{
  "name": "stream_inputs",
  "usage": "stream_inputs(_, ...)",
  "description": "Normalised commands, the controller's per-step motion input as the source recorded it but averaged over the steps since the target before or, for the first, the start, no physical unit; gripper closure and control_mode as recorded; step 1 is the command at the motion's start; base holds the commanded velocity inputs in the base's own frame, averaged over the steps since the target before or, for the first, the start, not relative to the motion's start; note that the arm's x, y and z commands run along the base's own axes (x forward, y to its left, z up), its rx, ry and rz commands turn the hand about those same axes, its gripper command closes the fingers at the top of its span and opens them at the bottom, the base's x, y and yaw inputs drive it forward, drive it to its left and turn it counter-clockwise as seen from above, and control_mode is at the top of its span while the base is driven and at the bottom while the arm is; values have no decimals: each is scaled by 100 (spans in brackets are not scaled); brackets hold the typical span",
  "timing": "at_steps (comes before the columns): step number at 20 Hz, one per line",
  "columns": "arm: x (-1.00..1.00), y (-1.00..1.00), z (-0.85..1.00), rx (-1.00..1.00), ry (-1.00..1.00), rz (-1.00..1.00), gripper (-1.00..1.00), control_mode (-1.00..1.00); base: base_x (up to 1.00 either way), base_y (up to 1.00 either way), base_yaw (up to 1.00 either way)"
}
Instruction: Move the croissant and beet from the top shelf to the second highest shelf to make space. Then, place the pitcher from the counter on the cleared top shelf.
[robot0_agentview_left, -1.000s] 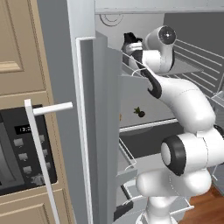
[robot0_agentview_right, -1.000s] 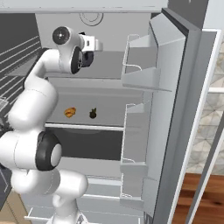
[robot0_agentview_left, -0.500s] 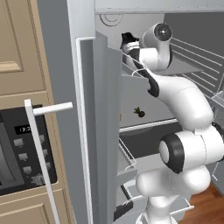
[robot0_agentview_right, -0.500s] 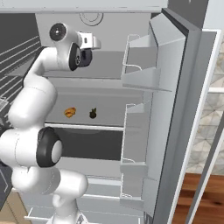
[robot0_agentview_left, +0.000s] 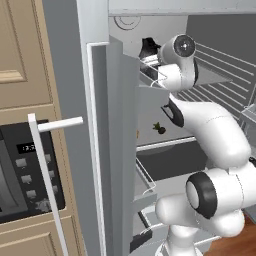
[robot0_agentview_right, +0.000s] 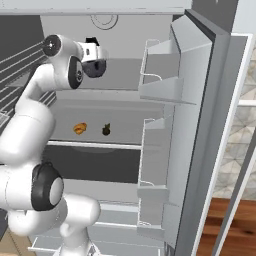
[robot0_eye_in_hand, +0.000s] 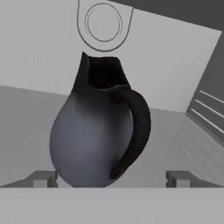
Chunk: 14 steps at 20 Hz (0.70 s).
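A white robot arm reaches into an open fridge, its gripper (robot0_eye_in_hand: 111, 178) spread wide with the two dark fingertips (robot0_eye_in_hand: 43, 178) standing apart at either side of a dark pitcher (robot0_eye_in_hand: 98, 131), holding nothing. The pitcher stands upright on the top shelf (robot0_eye_in_hand: 26, 131), its looped handle turned to the right in the hand view and its pouring lip to the left, with the pale back wall of the fridge and a round fitting (robot0_eye_in_hand: 103, 22) behind it. The left fingertip sits just beside the pitcher's belly; whether it touches cannot be told. In the right base view the pitcher (robot0_agentview_right: 93, 66) shows just past the hand, toward the back of the top shelf (robot0_agentview_right: 120, 97); in the left base view only its dark top (robot0_agentview_left: 148, 49) peeks out beyond the arm.

One shelf down (robot0_agentview_right: 95, 143), the croissant (robot0_agentview_right: 79, 128) and the beet (robot0_agentview_right: 106, 130) lie side by side, near each other but apart, the croissant to the left, both close to the shelf's front edge. The beet (robot0_agentview_left: 160, 128) is also seen in the left base view, past the fridge door (robot0_agentview_left: 112, 150). The other door (robot0_agentview_right: 200, 125), with its railed bins, stands open.
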Motion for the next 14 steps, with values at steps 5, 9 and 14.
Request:
stream_inputs(5, -96, 0, -20, -1, -5, 0, -100, -100, 0, 0, 0)
stream_inputs(9, -100, 0, -45, 0, -11, 0, -100, -100, 0, 0, 0)
stream_inputs(14, -100, 3, -50, 0, -4, 0, -100, -100, 0, 0, 0)
